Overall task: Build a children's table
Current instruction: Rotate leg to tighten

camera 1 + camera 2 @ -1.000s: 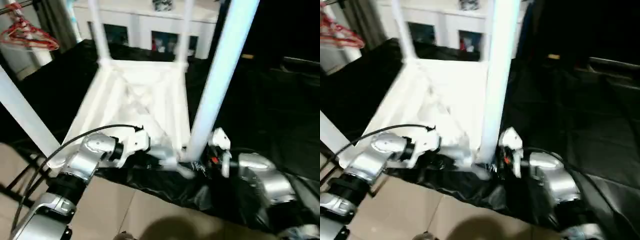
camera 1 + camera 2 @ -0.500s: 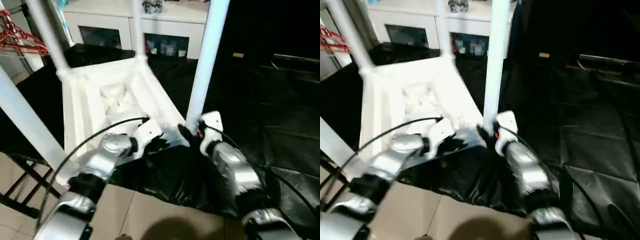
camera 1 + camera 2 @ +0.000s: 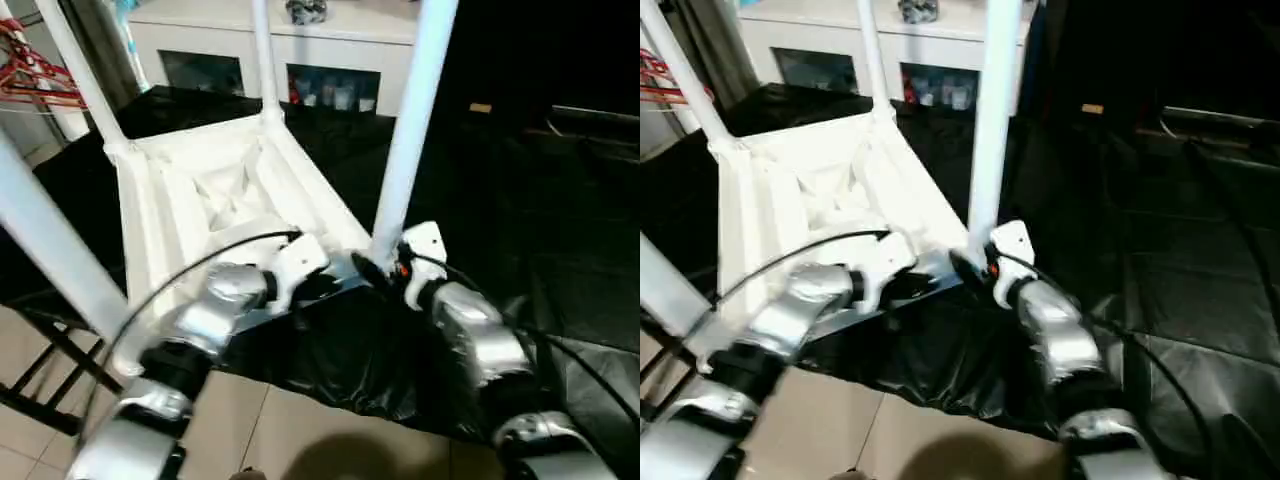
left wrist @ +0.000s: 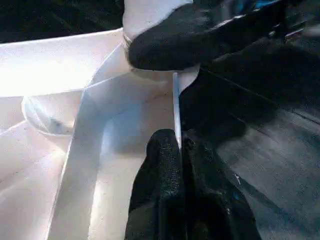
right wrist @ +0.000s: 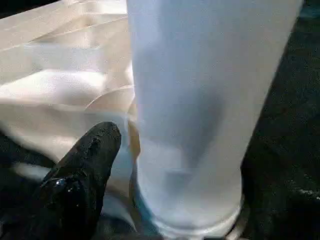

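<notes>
At the near right corner socket, the right gripper (image 3: 375, 272) had spread wide off the last leg (image 3: 408, 140), suggesting all 4 legs seated, while the left gripper (image 4: 179, 150) pinched the tabletop (image 3: 215, 190) rim.

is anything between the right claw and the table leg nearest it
Nothing visible. The right claw sits right at the base of the near leg, where it enters the corner of the upturned table top; one black finger lies beside the leg.

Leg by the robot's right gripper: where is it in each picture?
Left eye: leg right of centre, upper half.
Right eye: centre, upper half.
Left wrist: top edge, behind a black finger.
Right wrist: large, mid-picture.
Landmark: the tabletop, at whose corner it stands.
</notes>
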Motion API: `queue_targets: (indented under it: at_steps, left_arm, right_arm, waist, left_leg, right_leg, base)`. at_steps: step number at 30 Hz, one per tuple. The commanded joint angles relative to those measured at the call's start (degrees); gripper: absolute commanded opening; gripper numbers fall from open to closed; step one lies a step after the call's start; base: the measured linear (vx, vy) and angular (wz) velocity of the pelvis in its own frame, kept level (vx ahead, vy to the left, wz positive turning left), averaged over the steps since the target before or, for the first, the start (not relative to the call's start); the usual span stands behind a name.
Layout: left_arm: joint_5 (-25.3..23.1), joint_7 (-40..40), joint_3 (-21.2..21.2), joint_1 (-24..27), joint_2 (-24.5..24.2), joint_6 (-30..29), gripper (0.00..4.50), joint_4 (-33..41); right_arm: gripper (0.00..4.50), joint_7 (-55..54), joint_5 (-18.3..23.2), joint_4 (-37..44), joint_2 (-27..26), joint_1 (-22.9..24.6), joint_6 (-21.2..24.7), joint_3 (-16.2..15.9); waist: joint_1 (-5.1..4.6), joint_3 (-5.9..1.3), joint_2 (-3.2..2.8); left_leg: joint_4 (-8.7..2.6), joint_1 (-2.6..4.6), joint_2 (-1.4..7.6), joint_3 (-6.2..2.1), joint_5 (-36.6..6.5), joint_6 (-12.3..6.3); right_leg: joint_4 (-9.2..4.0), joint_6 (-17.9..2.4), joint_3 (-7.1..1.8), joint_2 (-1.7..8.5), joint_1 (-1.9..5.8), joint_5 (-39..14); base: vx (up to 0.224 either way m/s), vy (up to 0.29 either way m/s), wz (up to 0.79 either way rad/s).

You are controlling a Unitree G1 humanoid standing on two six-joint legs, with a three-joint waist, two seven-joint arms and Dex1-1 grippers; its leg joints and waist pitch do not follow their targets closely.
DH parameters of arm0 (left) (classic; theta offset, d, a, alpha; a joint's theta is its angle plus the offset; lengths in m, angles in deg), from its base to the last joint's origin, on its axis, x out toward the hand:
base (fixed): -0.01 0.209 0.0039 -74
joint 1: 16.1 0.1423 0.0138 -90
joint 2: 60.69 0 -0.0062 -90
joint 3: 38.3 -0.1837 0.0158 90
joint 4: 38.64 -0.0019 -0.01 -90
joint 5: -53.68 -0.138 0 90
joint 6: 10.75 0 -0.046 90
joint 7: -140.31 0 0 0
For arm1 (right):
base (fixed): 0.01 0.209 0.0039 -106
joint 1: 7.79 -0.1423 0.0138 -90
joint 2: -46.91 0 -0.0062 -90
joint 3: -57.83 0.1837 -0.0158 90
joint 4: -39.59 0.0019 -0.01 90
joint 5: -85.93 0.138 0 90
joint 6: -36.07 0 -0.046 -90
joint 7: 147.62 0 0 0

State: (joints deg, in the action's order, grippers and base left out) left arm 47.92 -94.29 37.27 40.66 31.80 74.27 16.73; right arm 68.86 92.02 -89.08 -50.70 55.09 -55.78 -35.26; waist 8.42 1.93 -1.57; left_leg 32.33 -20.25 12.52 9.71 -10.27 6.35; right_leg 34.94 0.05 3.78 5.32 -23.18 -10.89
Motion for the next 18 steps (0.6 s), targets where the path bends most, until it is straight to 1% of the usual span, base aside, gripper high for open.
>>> queue_targets:
  at_steps: [1,2,5,6,7,8,10,12,13,14,15,16,17,18]
  left_arm:
    - [1.73,-3.96,-1.35,0.13,0.04,3.04,0.0,2.65]
    - [2.22,-6.33,-1.48,0.54,-1.26,3.33,0.0,3.13]
    - [3.4,-10.86,-1.8,1.33,-3.47,4.55,0.0,4.02]
    - [4.25,-12.97,-1.78,1.74,-4.49,4.62,0.0,4.57]
    - [4.25,-12.97,-1.78,1.74,-4.49,4.62,0.0,4.57]
    - [5.04,-14.83,-1.74,2.01,-5.31,4.91,0.0,4.96]
    - [7.51,-19.86,-1.58,2.75,-7.43,4.0,0.0,6.69]
    - [8.17,-21.03,-1.54,2.92,-7.85,3.75,0.0,7.16]
    - [9.25,-23.02,-1.45,3.13,-8.52,3.38,0.0,7.88]
    - [9.58,-23.82,-1.47,3.14,-8.79,3.25,0.0,8.12]
    - [9.58,-23.82,-1.47,3.14,-8.79,3.25,0.0,8.12]
    - [9.68,-24.84,-1.66,2.87,-9.11,3.11,0.0,8.06]
    - [9.65,-25.24,-1.77,2.64,-9.19,3.08,0.0,7.86]
    - [9.55,-25.37,-1.81,2.39,-9.21,3.14,0.0,7.51]
  right_arm:
    - [3.78,7.07,1.05,1.19,-0.2,0.65,0.6,-3.94]
    - [3.78,10.09,1.39,1.88,0.94,0.86,0.78,-4.23]
    - [3.78,15.01,2.23,3.45,2.73,1.36,1.45,-4.77]
    - [3.78,17.56,2.95,4.51,3.6,1.78,2.06,-5.12]
    - [3.78,17.56,2.95,4.51,3.6,1.78,2.06,-5.12]
    - [3.78,20.0,3.61,5.41,4.39,2.2,2.49,-5.44]
    - [3.78,27.32,5.68,9.09,7.23,3.97,5.02,-6.79]
    - [3.78,29.02,6.1,10.13,8.01,4.43,5.73,-7.2]
    - [3.78,31.73,6.34,12.2,9.5,5.29,7.18,-8.33]
    - [3.78,33.06,6.23,13.09,10.27,5.7,7.52,-8.93]
    - [3.78,33.06,6.23,13.09,10.27,5.7,7.52,-8.93]
    - [3.78,36.72,6.35,14.96,12.44,6.56,9.15,-10.41]
    - [3.78,38.21,6.52,15.7,13.39,6.82,10.0,-10.98]
    - [3.78,39.24,6.73,16.22,14.05,6.98,10.65,-11.33]
  waist:
    - [0.14,-3.29,0.35]
    - [0.24,-3.36,0.39]
    - [0.33,-3.4,0.33]
    - [0.33,-3.43,0.59]
    - [0.54,-3.5,0.48]
    - [0.87,-3.47,0.36]
    - [1.39,-3.48,0.41]
    - [1.62,-3.38,0.32]
    - [1.6,-3.3,-0.02]
    - [1.73,-3.29,-0.09]
    - [1.73,-3.29,-0.09]
    - [1.77,-3.2,0.11]
    - [2.07,-3.13,0.49]
    - [2.22,-3.11,0.4]
  left_leg:
    - [-3.33,-0.45,0.18,0.25,-10.97,-3.12]
    - [-3.21,-0.54,0.22,0.24,-10.17,-3.52]
    - [-3.02,-0.45,0.35,0.4,-9.29,-4.11]
    - [-2.98,-0.46,0.34,0.42,-8.98,-4.27]
    - [-2.92,-0.38,0.4,0.4,-8.7,-4.45]
    - [-2.75,-0.24,0.49,0.56,-8.52,-4.81]
    - [-2.67,-0.26,0.58,0.55,-8.38,-5.2]
    - [-2.78,-0.29,0.64,0.52,-9.52,-5.12]
    - [-2.87,-0.24,0.65,0.49,-10.26,-4.66]
    - [-2.91,-0.19,0.64,0.45,-10.99,-4.14]
    - [-2.91,-0.19,0.64,0.45,-10.99,-4.14]
    - [-3.04,-0.21,0.63,0.45,-12.04,-3.43]
    - [-3.04,-0.05,0.66,0.5,-12.07,-3.51]
    - [-3.02,-0.06,0.7,0.5,-12.25,-3.55]
  right_leg:
    - [-3.7,-11.44,-1.93,2.39,3.26,-5.92]
    - [-3.44,-12.19,-1.82,2.35,3.39,-4.39]
    - [-3.15,-13.23,-1.79,2.25,3.2,-2.09]
    - [-3.08,-13.41,-1.77,2.22,3.27,-1.65]
    - [-2.96,-13.67,-1.78,2.31,3.29,-1.2]
    - [-2.88,-14.33,-1.84,2.24,3.02,-0.07]
    - [-2.72,-14.43,-1.81,2.17,3.05,0.75]
    - [-2.77,-14.43,-1.77,2.19,3.02,-0.4]
    - [-2.89,-14.33,-1.79,2.15,2.91,-1.27]
    - [-2.95,-14.09,-1.8,2.18,2.95,-2.22]
    - [-2.95,-14.09,-1.8,2.18,2.95,-2.22]
    - [-3.17,-13.89,-1.86,2.31,3.04,-3.85]
    - [-3.26,-13.62,-1.9,2.25,3.02,-4.54]
    - [-3.27,-13.49,-1.96,2.32,3.0,-5.07]
  base:
    - [0.0,0.0,0.0]
    - [0.0,0.0,0.0]
    - [0.0,0.0,0.0]
    - [0.0,0.0,0.0]
    - [0.0,0.0,0.0]
    - [0.0,0.0,0.0]
    - [0.0,0.0,0.0]
    - [0.0,0.0,0.0]
    - [0.0,0.0,0.0]
    - [0.0,0.0,0.0]
    - [0.0,0.0,0.0]
    - [0.0,0.0,0.0]
    - [0.0,0.0,0.0]
    - [0.0,0.0,0.0]
